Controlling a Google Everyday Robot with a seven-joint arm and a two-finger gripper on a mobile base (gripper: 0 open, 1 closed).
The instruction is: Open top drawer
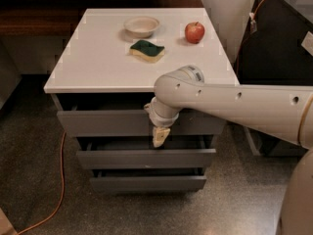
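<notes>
Drawers stack three high under the white tabletop (93,62), and the top drawer (102,123) is the widest, its grey front standing slightly out with a dark gap beneath the tabletop. My gripper (160,136) hangs pointing down in front of that drawer front, near its lower edge (clenched or released, I cannot tell). My arm crosses the drawer's right half. On top sit a bowl (141,25), a sponge (147,50) and an apple (194,32), well behind me. An orange cable (61,180) trails over the floor to the left.
</notes>
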